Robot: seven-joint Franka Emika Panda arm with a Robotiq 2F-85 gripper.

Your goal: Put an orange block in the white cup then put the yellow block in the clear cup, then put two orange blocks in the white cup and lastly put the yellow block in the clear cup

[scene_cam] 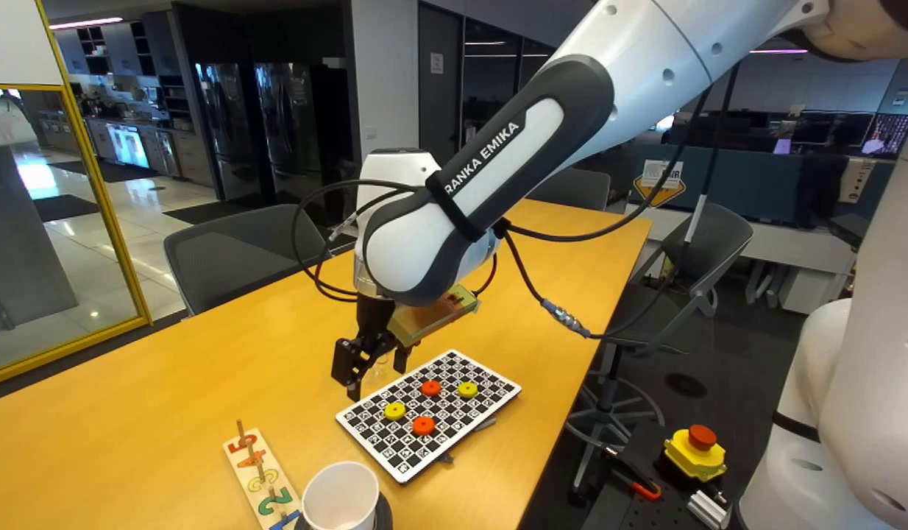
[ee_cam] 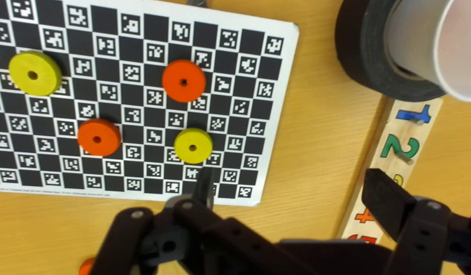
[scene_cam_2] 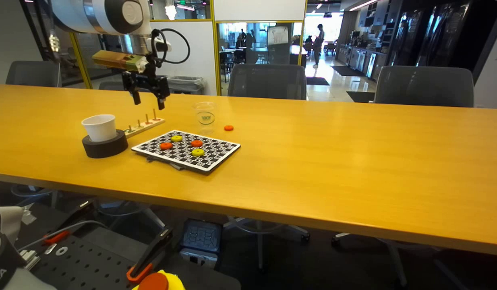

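The fingers stand spread with nothing between them, above and off to one side of two orange blocks lying flat on the checkered board, likely light, stiff, slick discs best pinched across opposite sides of the rim.

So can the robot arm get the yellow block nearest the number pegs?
Probably yes: the gripper is open with nothing in it, and that yellow block lies uncovered on the checkered board.
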